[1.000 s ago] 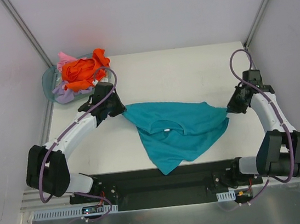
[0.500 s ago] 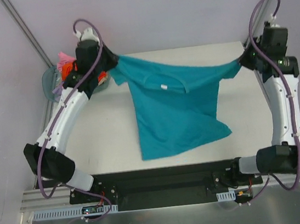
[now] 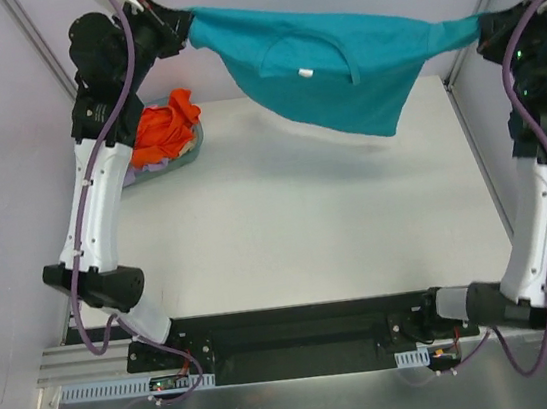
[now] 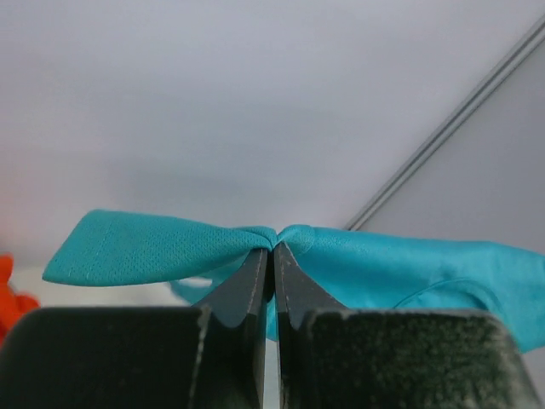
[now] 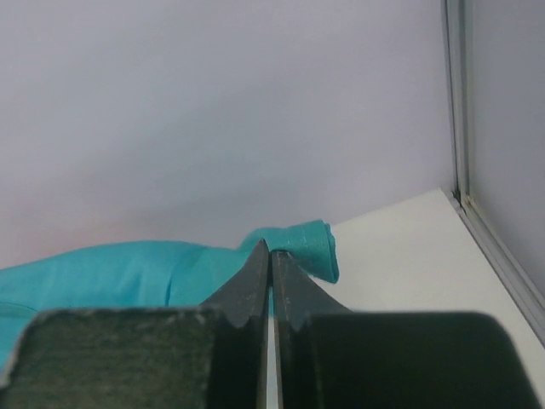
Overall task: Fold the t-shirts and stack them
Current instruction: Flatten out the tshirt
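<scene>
Between your two grippers, high over the far side of the table (image 3: 307,230), the teal t-shirt (image 3: 335,60) hangs stretched like a banner. Its long axis runs straight from the left gripper (image 4: 273,249) to the right gripper (image 5: 271,252), so neither arm is nearer; each one owns an end.

Both wrist views show the jaws pressed nearly together, with a small bunched fold of teal cloth pinched at the very tips. On the left, the fabric fans out to either side of the pinch. On the right, a short rolled end pokes just past the fingers and the rest trails off toward the other arm.

The cloth is a fine, slightly pitted knit, matte and limp. It sags below the line between your grips, with the neckline (image 3: 319,55) and a small white label (image 3: 306,72) showing. The lowest corner droops on the right gripper's side of centre. It looks to hang clear of the tabletop, which is a judgement made from the shadow beneath it.

Below the left gripper, a crumpled orange t-shirt (image 3: 160,127) sits in the round basket (image 3: 192,147), well apart from the held shirt. To lay the teal shirt flat, you would likely bring both ends down evenly and keep that left-to-right line taut.
</scene>
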{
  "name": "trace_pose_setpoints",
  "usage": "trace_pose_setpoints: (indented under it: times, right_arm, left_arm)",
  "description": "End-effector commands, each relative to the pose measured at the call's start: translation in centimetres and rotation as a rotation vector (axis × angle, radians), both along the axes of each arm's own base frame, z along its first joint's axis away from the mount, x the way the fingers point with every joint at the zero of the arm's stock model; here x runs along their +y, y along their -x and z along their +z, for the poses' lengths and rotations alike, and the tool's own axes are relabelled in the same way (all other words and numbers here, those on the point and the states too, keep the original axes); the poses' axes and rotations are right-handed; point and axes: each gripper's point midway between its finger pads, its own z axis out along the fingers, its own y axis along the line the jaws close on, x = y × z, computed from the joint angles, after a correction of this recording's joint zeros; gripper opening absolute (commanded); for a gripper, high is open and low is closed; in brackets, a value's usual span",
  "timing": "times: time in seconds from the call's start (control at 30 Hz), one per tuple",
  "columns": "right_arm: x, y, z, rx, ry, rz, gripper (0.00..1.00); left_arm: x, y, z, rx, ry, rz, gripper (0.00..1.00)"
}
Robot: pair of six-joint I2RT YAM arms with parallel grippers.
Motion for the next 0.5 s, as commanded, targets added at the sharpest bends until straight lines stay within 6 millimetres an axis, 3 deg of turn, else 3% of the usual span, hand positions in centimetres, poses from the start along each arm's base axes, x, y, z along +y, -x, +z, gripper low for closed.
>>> trace_pose_setpoints:
  times: [0.0, 0.03, 0.07, 0.1, 0.13, 0.17, 0.2, 0.23, 0.27, 0.3, 0.4, 0.43, 0.47]
  right_arm:
    - [-0.2, 3.7, -7.1, 0.099, -0.01, -0.041, 0.01]
    - [-0.1, 5.2, -12.6, 0.195, -0.055, -0.058, 0.01]
    - [-0.1, 6.5, -15.8, 0.273, -0.087, -0.08, 0.01]
    - [-0.8, 7.8, -18.3, 0.329, -0.108, -0.143, 0.01]
    - [-0.7, 9.8, -20.3, 0.36, -0.124, -0.161, 0.01]
    - [-0.4, 11.4, -25.5, 0.507, -0.164, -0.182, 0.01]
    - [-0.2, 12.5, -27.8, 0.569, -0.173, -0.182, 0.01]
    - [0.2, 13.7, -29.1, 0.591, -0.176, -0.172, 0.01]
    - [0.7, 15.0, -33.4, 0.699, -0.194, -0.168, 0.02]
    - [1.2, 15.7, -35.0, 0.732, -0.204, -0.145, 0.05]
    - [2.7, 18.4, -39.7, 0.879, -0.253, -0.106, 0.16]
    - [2.8, 19.1, -40.7, 0.927, -0.258, -0.11, 0.28]
    - [2.8, 19.3, -41.1, 0.944, -0.258, -0.115, 0.38]
  left_arm:
    - [1.0, 2.1, -9.0, 0.189, -0.068, 0.014, 0.0]
    - [1.2, 2.5, -11.5, 0.242, -0.073, 0.024, 0.0]
    - [1.5, 3.0, -14.1, 0.299, -0.077, 0.036, 0.0]
    - [1.8, 4.4, -19.5, 0.423, -0.075, 0.043, 0.0]
    - [2.0, 5.2, -22.1, 0.482, -0.075, 0.045, 0.0]
    - [2.2, 6.1, -24.7, 0.535, -0.079, 0.046, 0.0]
    - [2.7, 8.1, -29.1, 0.639, -0.069, 0.063, 0.0]
    - [3.1, 8.9, -31.0, 0.687, -0.056, 0.081, 0.0]
    - [3.4, 9.8, -33.0, 0.734, -0.048, 0.098, 0.0]
    - [3.8, 11.3, -35.9, 0.801, -0.045, 0.117, 0.02]
    - [4.3, 13.6, -39.4, 0.887, -0.057, 0.123, 0.24]
    - [4.3, 14.1, -39.9, 0.903, -0.054, 0.115, 0.4]
    - [4.0, 14.5, -40.2, 0.918, -0.044, 0.102, 0.69]
